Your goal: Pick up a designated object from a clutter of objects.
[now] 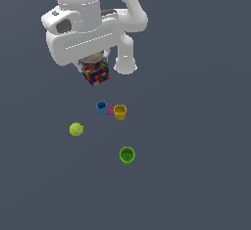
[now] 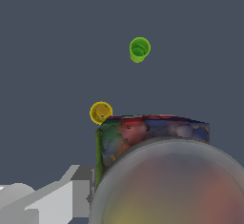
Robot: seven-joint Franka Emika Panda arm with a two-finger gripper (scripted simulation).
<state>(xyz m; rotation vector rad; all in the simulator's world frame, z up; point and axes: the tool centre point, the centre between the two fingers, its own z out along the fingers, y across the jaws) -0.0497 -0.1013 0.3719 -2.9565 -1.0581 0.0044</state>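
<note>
The designated object, a dark multicoloured block [image 1: 96, 72] with red, blue, green and yellow patches and a greyish round top, hangs under the white hand, well above the floor. My gripper [image 1: 95, 66] is shut on it; the hand hides the fingers in the exterior view. In the wrist view the block [image 2: 143, 132] fills the near part of the picture, and one grey finger [image 2: 66, 197] rests against its side. The rest of the clutter lies below on the floor: a blue cup [image 1: 101, 107], a tiny pink piece [image 1: 111, 109] and a yellow cup [image 1: 120, 112].
A yellow-green ball [image 1: 76, 129] lies toward the exterior view's left and a green cup [image 1: 127, 155] stands nearer the camera. The wrist view shows the green cup [image 2: 139, 49] and the yellow cup [image 2: 101, 112]. The floor is plain dark grey.
</note>
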